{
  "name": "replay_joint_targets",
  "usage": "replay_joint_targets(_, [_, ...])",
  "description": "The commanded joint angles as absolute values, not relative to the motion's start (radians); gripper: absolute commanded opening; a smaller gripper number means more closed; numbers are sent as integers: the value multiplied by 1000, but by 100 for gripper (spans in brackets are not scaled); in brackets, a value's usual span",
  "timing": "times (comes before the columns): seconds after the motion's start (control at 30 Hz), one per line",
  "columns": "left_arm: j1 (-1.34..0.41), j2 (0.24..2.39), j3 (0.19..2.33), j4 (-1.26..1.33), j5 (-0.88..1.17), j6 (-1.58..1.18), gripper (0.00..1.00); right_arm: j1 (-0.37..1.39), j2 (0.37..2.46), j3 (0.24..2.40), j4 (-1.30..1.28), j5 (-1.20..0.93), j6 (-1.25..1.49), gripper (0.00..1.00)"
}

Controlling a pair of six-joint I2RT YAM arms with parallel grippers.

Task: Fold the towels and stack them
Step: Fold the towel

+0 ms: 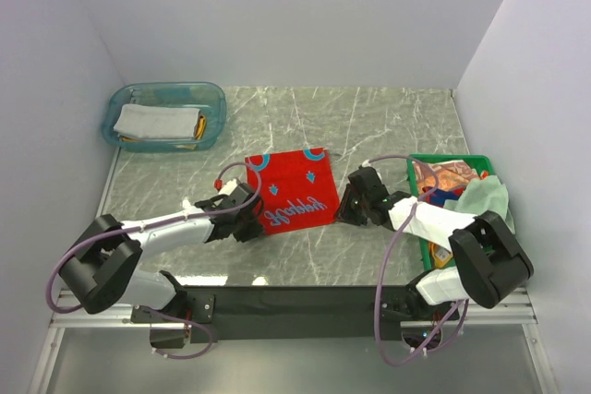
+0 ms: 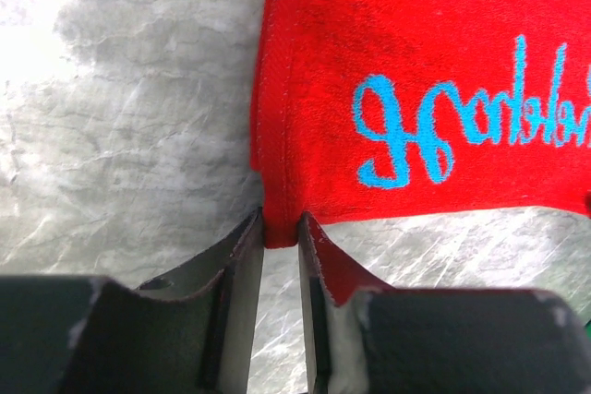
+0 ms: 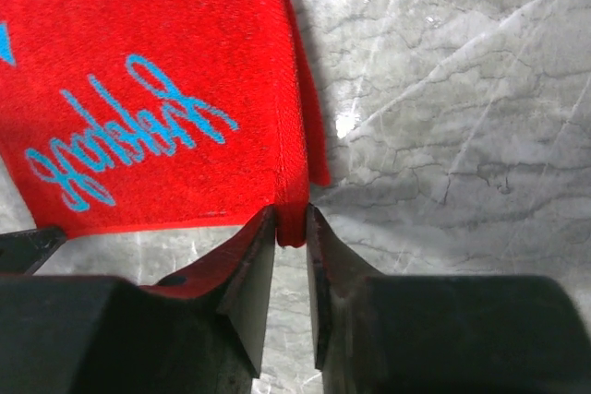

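Red towel (image 1: 294, 189) with blue script is lying spread on the marble table (image 1: 388, 126), between the two arms. The left gripper (image 1: 247, 214) is pinching its near left corner and the right gripper (image 1: 349, 205) is pinching its near right corner.

Only the wrist views are making these grips plain. In each, a red corner is sitting squeezed between the two dark fingers, with the rest of the cloth lying flat on the marble beyond. From above, the claws are merely meeting the towel's near edge.

Only the top view is taking in the surroundings. A clear teal tub (image 1: 166, 87) is standing at the far left, holding a folded grey-white towel (image 1: 155, 121) on top of something yellowish that I cannot make out. A green crate (image 1: 443, 158) is standing at the right edge, with an orange-brown towel (image 1: 448, 175) and a pale green towel (image 1: 485, 196) bunched inside.

By count, the scene is showing two arms, two claws, one tub, one crate and four towels that I can tell apart. Further scraps of cloth in the crate are too tangled to count.
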State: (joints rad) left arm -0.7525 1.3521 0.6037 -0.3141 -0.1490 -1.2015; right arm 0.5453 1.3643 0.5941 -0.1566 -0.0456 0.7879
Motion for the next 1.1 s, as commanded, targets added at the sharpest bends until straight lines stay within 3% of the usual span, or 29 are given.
replay_joint_targets(0.0, [-758, 1388, 594, -318, -173, -1203, 27, 552, 1390, 584, -124, -32, 805, 29])
replay_joint_targets(0.23, [-759, 1394, 594, -313, -175, -1203, 17, 551, 1422, 592, -115, -29, 807, 29])
replay_joint_targets(0.33, [-758, 1390, 598, -325, -181, -1198, 7, 551, 1410, 595, -127, -22, 804, 14])
replay_joint_targets(0.37, [-758, 1384, 603, -334, -184, -1197, 1, 552, 1405, 598, -132, -18, 801, 5])
replay_joint_targets(0.43, [-758, 1376, 612, -350, -190, -1189, 1, 552, 1391, 612, -162, -11, 781, 0])
replay_joint_targets(0.77, [-727, 1325, 862, -538, -330, -1062, 1, 538, 1331, 852, -317, 66, 675, 0])
replay_joint_targets(1.07, [-462, 1500, 1240, -528, -290, -847, 1, 413, 1508, 1239, -354, 48, 575, 0])
